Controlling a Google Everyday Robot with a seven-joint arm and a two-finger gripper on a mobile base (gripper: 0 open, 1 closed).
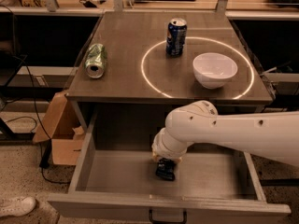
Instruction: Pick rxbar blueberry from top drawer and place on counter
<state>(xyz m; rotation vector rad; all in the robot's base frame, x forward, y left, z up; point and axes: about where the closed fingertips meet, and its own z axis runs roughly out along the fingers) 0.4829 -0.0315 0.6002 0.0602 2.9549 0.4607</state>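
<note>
counter [126, 31]: green can [95, 60], blue can [176, 37], bowl [215, 70]; small black object [165, 169] below

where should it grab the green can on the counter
Around the middle of the green can, from above: it lies on its side, its end facing the drawer, so the round flanks are free. The gripper is low in the drawer.

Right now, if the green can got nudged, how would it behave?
The green can lies on its side near the counter left edge, so it would probably roll, perhaps off. It seems crushed, so likely light. The gripper is down in the drawer, away from it.
</note>
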